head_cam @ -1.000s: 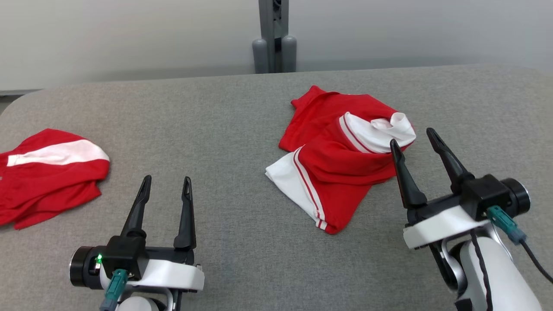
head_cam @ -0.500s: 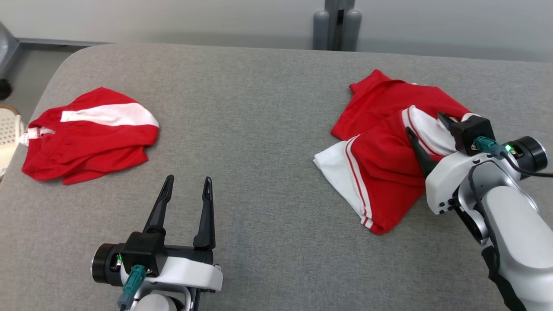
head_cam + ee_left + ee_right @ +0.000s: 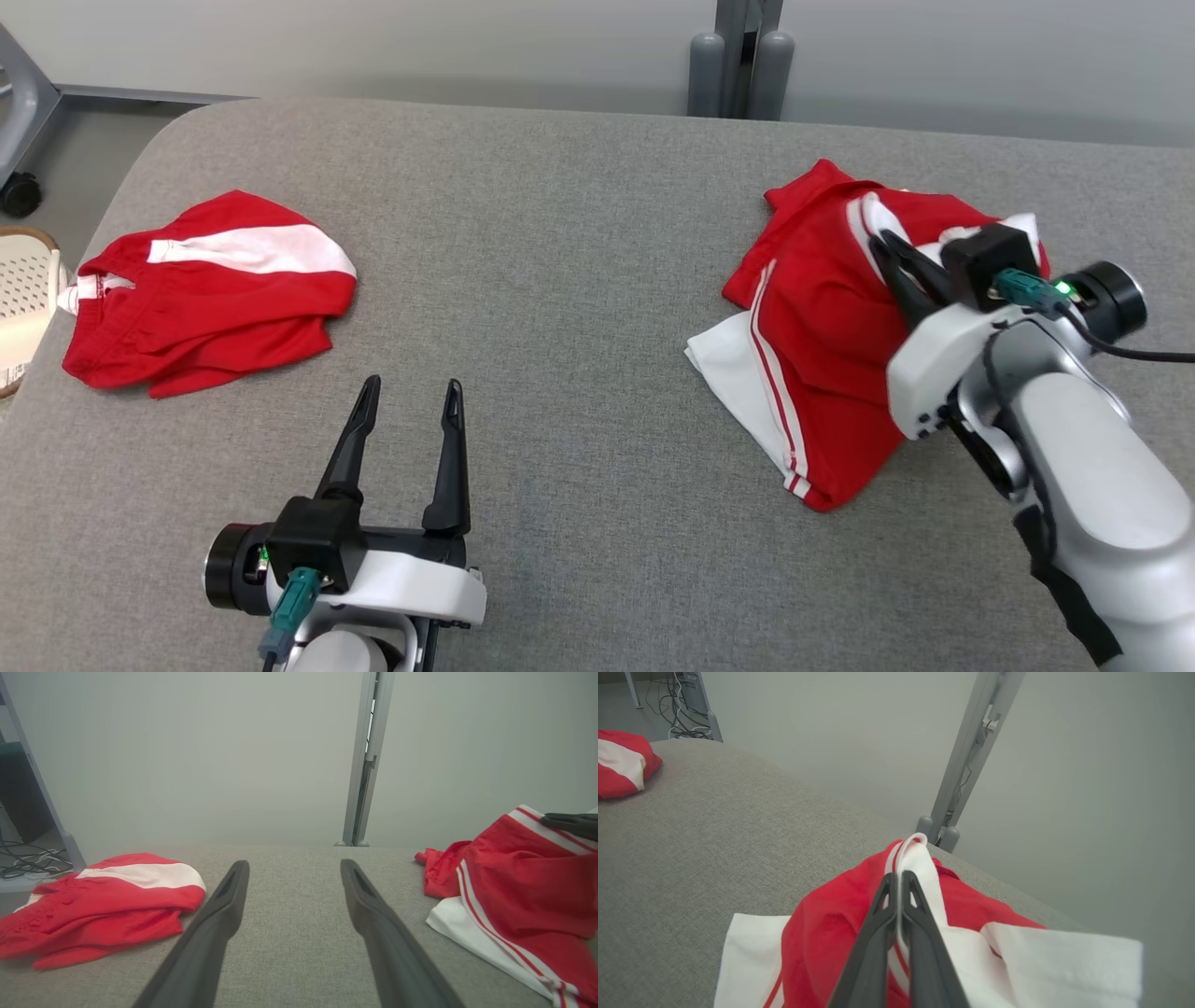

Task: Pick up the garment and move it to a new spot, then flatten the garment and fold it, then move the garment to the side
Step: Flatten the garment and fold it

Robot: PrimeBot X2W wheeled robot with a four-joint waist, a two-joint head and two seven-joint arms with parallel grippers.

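The garment (image 3: pixel 822 345), red with white panels and stripes, lies crumpled at the right of the grey table (image 3: pixel 560 233). My right gripper (image 3: pixel 883 246) is shut on a raised white-and-red fold at the garment's top. In the right wrist view the fingers (image 3: pixel 878 924) pinch that white striped fold, with the gripper's tips (image 3: pixel 899 878) pressed together and the garment (image 3: pixel 822 933) draped below. My left gripper (image 3: pixel 412 392) stands open over bare table near the front, nothing between its fingers. The left wrist view shows this gripper (image 3: pixel 294 868) open, and the garment (image 3: pixel 523 891) at its right.
A second red and white garment (image 3: pixel 205 289) lies bunched at the table's left, close to the rounded edge. A pale perforated basket (image 3: pixel 23 299) stands off the left side. A grey post (image 3: pixel 742 56) rises behind the far edge.
The head camera has turned, shifting the whole picture. My right gripper moved in over the garment, shut on its white fold and pulled it up and back. The left gripper stayed open.
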